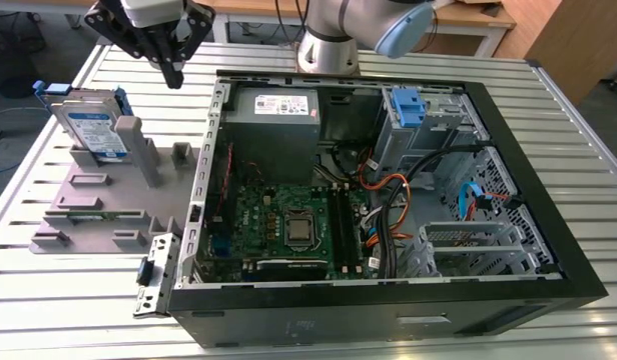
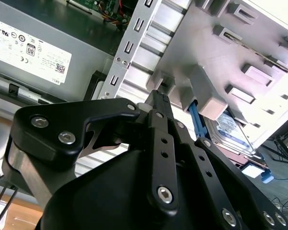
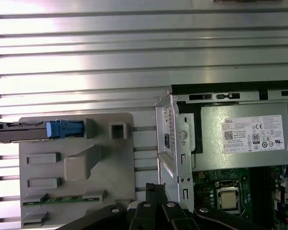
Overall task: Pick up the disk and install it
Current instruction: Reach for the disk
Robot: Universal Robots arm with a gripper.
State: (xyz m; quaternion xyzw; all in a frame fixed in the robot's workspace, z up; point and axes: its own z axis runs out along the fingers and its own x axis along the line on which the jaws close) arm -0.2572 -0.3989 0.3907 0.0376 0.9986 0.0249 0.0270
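The disk (image 1: pixel 96 127) stands on edge in a slot of the grey holder (image 1: pixel 98 217) at the exterior view's left, its white-and-blue label showing and its blue carrier frame around it. In the first wrist view the disk (image 3: pixel 19 132) is seen edge-on, with the blue carrier end beside it. In the second wrist view part of the disk (image 2: pixel 233 129) shows behind the holder (image 2: pixel 221 57). My gripper (image 1: pixel 174 79) hangs above the table between the holder and the case's back corner, apart from the disk. Its black fingers are shut on nothing in both wrist views (image 2: pixel 159 96) (image 3: pixel 155 188).
The open computer case (image 1: pixel 389 300) lies on the slatted metal table (image 1: pixel 549 112). Inside are the grey power-supply box (image 1: pixel 273 112), the motherboard (image 1: pixel 288 225), cables, a blue latch (image 1: pixel 409 109) and a metal drive cage (image 1: pixel 469 240). The case's metal rear edge (image 3: pixel 175 143) is close beside my fingers.
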